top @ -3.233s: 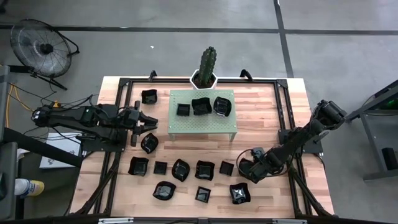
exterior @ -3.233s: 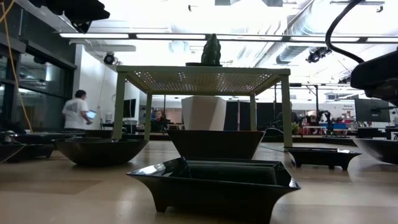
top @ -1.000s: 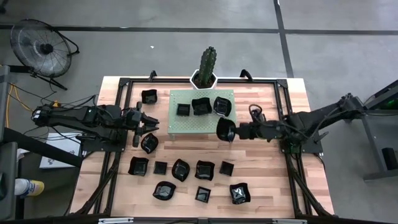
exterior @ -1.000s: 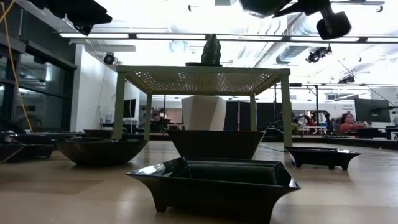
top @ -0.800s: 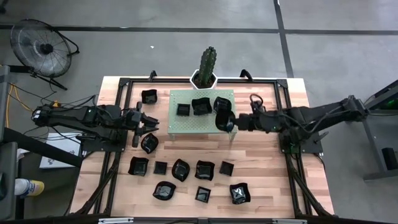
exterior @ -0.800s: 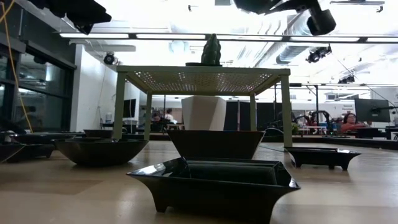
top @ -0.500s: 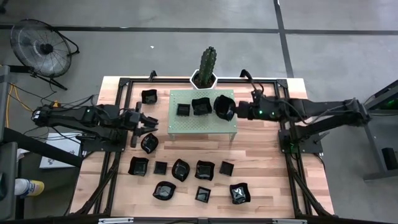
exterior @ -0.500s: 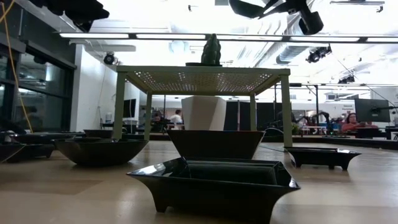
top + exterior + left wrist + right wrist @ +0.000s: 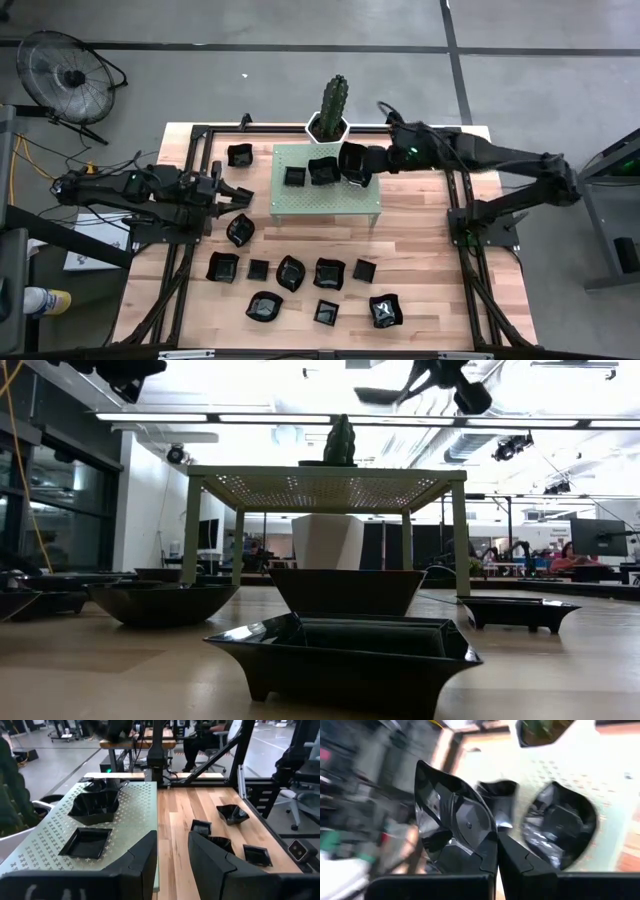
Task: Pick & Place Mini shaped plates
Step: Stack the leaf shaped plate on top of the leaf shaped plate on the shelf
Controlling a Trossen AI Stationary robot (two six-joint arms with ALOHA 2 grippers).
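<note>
Over on the left, the left gripper point(image 9: 236, 193) hangs above the table's left side, fingers parted with nothing between them in its wrist view, apparently waiting out of the way beside a few dishes point(image 9: 239, 229). Moving in, the pale green stand point(image 9: 300, 203) carries a small square dish point(image 9: 294, 176) and a larger wavy dish point(image 9: 323, 170), lined up along its top, which suggests the stand is the drop-off spot. At its right end is the action: the right gripper point(image 9: 372, 162) reaches in from the right, clamped on the rim of a glossy black plate point(image 9: 451, 815), holding it tilted above the stand, right over another dish point(image 9: 560, 826) already resting there. Gripping by the rim leaves the base free for setting down, I'd judge. The remaining plates point(image 9: 329, 272) wait in rows on the wood in front.
</note>
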